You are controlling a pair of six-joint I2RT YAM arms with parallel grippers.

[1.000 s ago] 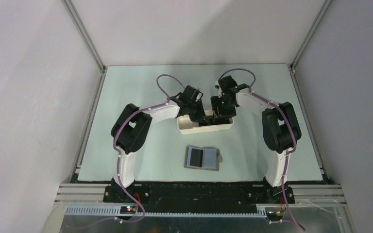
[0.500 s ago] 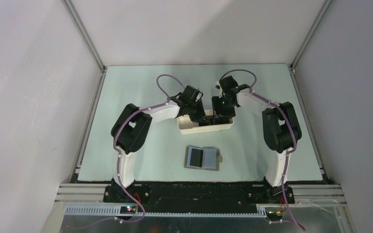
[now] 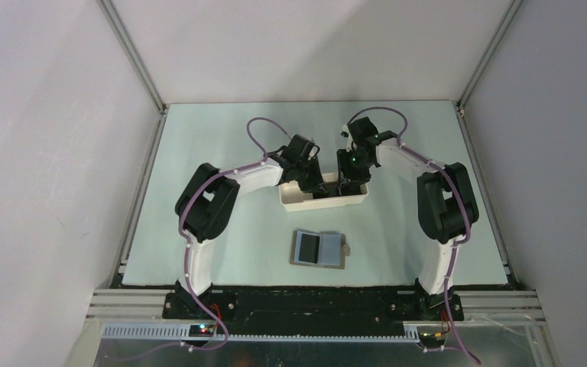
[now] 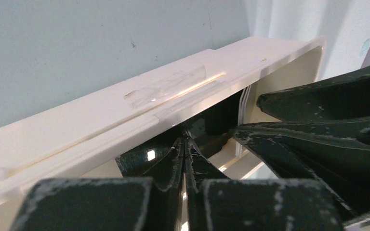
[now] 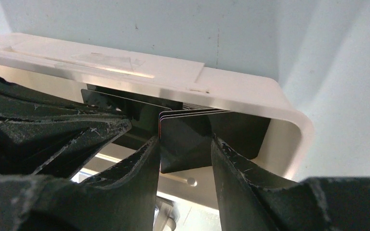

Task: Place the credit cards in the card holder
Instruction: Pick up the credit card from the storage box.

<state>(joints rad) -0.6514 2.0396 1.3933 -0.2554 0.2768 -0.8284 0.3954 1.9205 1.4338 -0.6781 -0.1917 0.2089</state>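
Left jaws shut, right jaws part open, both down inside the white tray (image 3: 298,202).

Top view: the tray sits mid counter (image 3: 222,153). The card holder (image 3: 319,249) lies open and flat nearer the bases, well apart from the tray, with its blue pockets up. A dark card seen in its left pocket. The arms hide the tray's contents here. This is the only view that shows the whole holder.

Left wrist: left jaws are pressed together with the tips low behind the tray rim. Can't tell if a card is pinched between them. The right arm's dark fingers (image 4: 318,120) crowd in close from the right.

Right wrist: only view that shows the credit cards (image 5: 236,132) clearly. They are a dark stack on edge against the far tray wall, with several edges bunched together. Right jaws gape, one finger (image 5: 144,159) on each side of the stack's near end, not clamped.

Risks, as I judge them:
- The bunched edges mean the close could take several cards, or nick one and tip it.
- Two sets of jaws in one narrow tray could bump each other or drag the tray.
- A thin card may slip on the lift.
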